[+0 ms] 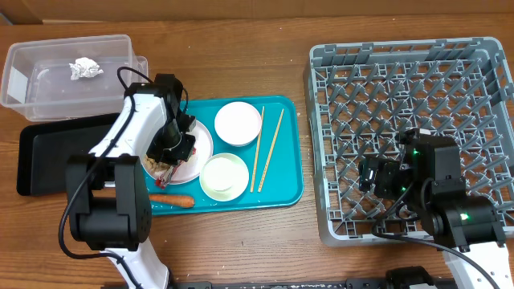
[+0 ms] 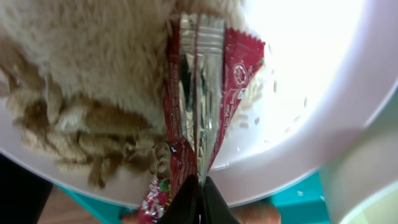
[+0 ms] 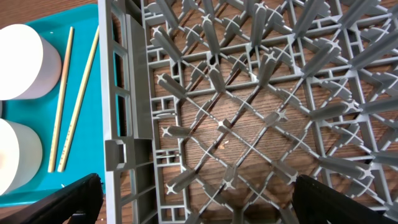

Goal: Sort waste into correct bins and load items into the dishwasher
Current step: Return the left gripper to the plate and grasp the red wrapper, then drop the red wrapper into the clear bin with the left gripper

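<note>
My left gripper [image 1: 172, 157] is over the white plate [image 1: 201, 138] on the teal tray and is shut on the red snack wrapper [image 2: 202, 93], which lies among pale rice crumbs [image 2: 255, 99] and brown food scraps. The carrot [image 1: 173, 201] lies at the tray's front. Two white bowls [image 1: 238, 123] [image 1: 224, 176] and two chopsticks [image 1: 268, 149] lie on the tray. Crumpled paper [image 1: 85, 69] sits in the clear tub [image 1: 48, 96]; the black tray [image 1: 56, 148] lies beside it. My right gripper [image 3: 196, 199] is open above the grey dish rack [image 1: 337, 217].
The teal tray [image 1: 281, 193] sits mid-table between the bins and the rack. The right wrist view shows the rack's left wall [image 3: 124, 93], the chopsticks [image 3: 68, 99] and the bowls [image 3: 18, 62] on the tray.
</note>
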`<action>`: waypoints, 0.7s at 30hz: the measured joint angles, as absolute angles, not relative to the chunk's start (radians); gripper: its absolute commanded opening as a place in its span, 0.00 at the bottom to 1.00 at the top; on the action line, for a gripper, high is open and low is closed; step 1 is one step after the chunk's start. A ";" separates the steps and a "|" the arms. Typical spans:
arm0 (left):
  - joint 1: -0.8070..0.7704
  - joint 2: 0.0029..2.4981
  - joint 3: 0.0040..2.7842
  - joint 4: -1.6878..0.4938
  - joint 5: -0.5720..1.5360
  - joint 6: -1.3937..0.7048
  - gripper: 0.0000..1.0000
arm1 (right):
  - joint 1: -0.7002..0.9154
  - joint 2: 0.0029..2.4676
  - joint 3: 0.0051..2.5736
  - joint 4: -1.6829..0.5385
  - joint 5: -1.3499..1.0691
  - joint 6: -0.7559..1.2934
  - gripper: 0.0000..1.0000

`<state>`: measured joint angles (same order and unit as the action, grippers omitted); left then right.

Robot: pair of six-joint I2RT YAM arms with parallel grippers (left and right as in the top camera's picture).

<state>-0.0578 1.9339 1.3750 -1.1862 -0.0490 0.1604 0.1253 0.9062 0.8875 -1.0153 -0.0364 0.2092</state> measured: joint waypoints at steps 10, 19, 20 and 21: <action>-0.058 1.932 1.603 -1.355 -0.019 0.161 0.04 | 0.125 0.906 0.888 -1.015 -0.036 0.209 1.00; -0.042 1.931 1.743 -1.336 0.001 0.139 0.04 | 0.125 0.906 0.888 -1.015 -0.036 0.209 1.00; -0.035 1.931 1.751 -1.314 0.000 0.130 0.04 | 0.125 0.906 0.888 -1.015 -0.036 0.209 1.00; -0.024 1.931 1.760 -1.287 -0.004 0.117 0.04 | 0.125 0.906 0.888 -1.015 -0.036 0.209 1.00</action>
